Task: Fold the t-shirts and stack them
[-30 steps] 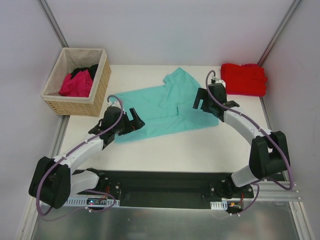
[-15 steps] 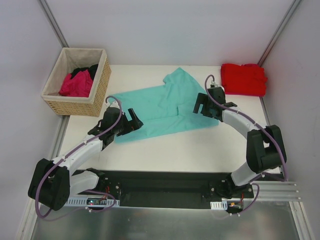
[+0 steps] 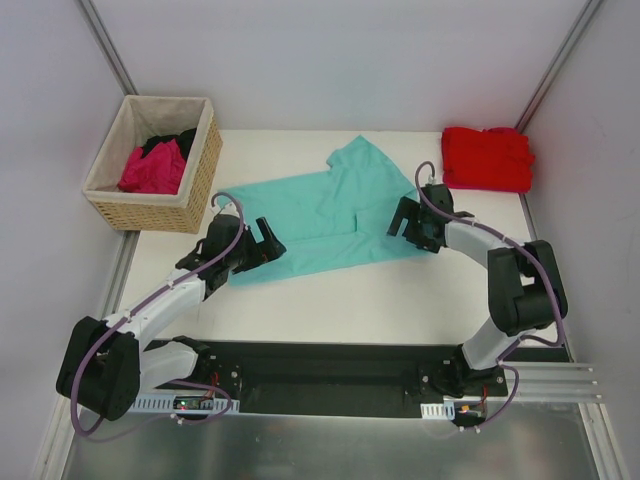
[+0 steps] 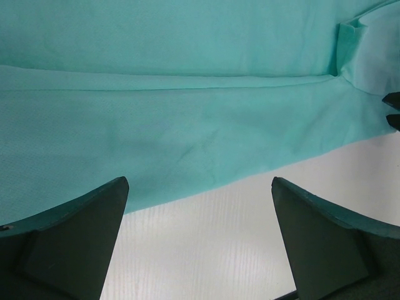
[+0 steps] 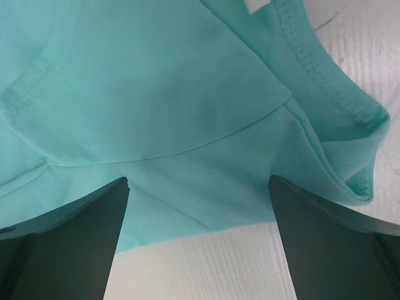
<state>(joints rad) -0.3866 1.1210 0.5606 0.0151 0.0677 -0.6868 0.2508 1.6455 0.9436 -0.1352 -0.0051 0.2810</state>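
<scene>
- The teal t-shirt lies spread across the middle of the worktop, with a long crease running along its length.
- The left claw hovers over the teal shirt's near left edge. Its fingers are wide apart and hold nothing.
- The right claw hovers over the teal shirt's near right end, by a hemmed edge. It is also spread wide and empty.
- A folded red t-shirt rests beyond the teal shirt's right end.
- A basket off the teal shirt's far left corner holds a magenta t-shirt and a black t-shirt.
- The step in hand looks like folding the teal shirt, with both claws lined up along its near edge.
- The next move probably calls for both claws to drop and pinch that edge. They would then carry it over evenly so the cloth does not bunch.
</scene>
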